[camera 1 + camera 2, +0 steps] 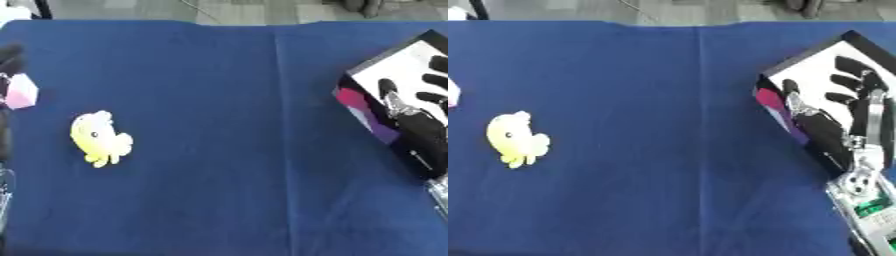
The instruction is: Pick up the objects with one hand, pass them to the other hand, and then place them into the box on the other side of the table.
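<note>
Risk, if the next pick is rushed: the yellow toy [100, 138] lies flat on the blue cloth [219, 150] near the left side, soft-looking and lumpy, so fingers could slide off it or drag cloth up with it.
Risk at the handover: the box [773, 75] sits at the far right edge, well apart from the toy, so a poor pass in mid-table would drop it short.
Right hand [833, 107]: over the box's white inside, fingers spread and straight, holding nothing I can see.
Left hand [10, 60]: only a dark blur at the left edge; I cannot tell how its fingers stand.
Pink and white object [21, 92]: at the left edge, just beside that blur.
</note>
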{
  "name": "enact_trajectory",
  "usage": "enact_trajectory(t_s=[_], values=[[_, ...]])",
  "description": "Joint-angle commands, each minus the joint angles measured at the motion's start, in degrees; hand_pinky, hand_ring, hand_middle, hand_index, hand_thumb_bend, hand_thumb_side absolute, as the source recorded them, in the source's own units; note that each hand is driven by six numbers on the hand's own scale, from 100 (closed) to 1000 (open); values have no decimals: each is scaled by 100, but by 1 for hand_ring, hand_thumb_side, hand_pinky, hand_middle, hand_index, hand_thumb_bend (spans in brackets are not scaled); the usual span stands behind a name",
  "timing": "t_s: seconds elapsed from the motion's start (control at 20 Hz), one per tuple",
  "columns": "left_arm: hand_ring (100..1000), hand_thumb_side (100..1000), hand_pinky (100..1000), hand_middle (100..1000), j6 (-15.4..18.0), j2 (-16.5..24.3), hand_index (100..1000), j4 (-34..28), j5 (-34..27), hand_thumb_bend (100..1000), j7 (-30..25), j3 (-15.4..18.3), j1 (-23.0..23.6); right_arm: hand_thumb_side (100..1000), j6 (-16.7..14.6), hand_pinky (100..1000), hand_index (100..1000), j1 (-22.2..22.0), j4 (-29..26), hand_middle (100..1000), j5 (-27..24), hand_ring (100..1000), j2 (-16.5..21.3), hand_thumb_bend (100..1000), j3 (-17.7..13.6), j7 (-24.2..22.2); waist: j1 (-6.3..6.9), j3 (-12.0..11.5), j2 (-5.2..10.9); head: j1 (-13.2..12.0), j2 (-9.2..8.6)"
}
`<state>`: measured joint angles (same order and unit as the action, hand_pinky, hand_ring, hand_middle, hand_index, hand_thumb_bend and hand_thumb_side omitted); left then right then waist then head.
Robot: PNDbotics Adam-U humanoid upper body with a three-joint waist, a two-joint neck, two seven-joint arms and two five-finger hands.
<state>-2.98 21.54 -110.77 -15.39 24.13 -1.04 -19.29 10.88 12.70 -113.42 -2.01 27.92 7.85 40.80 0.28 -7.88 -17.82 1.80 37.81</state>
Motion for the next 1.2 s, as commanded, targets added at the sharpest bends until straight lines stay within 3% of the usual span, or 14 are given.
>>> enact_trajectory(t_s=[0.05,0.2,0.25,0.3,0.7,1.0,1.2], values=[[775,656,869,861,-127,386,886,-202,-19,612,86,123,-12,178,1,671,764,-10,-117,749,20,773,73,486,-44,42,10,-28,69,-126,-59],[782,641,872,864,-347,885,892,-355,44,632,112,189,168,178,10,672,764,-60,-117,749,49,773,99,487,-47,65,42,-69,67,-308,-30],[785,739,873,866,-422,1092,893,-369,122,638,82,217,244,185,8,672,764,-69,-117,749,60,773,111,483,-52,73,55,-79,67,-364,-22],[790,635,876,870,-505,1307,899,-375,225,640,28,241,333,178,5,672,764,-75,-117,749,72,773,127,487,-56,79,70,-89,64,-409,-19],[822,617,896,881,-1387,2716,916,-382,689,629,-1073,482,1090,177,0,672,765,-147,-117,750,146,774,204,489,-74,135,154,-184,10,-491,-44],[862,511,925,884,-2043,3319,916,-382,692,638,-2035,651,1441,177,-4,673,765,-184,-117,750,185,774,231,489,-66,154,175,-251,-26,-584,-3],[879,435,934,878,-2394,3616,904,-183,691,660,-2686,768,1417,177,1,673,765,-212,-117,750,203,774,269,490,-55,154,187,-279,-32,-653,-2]])
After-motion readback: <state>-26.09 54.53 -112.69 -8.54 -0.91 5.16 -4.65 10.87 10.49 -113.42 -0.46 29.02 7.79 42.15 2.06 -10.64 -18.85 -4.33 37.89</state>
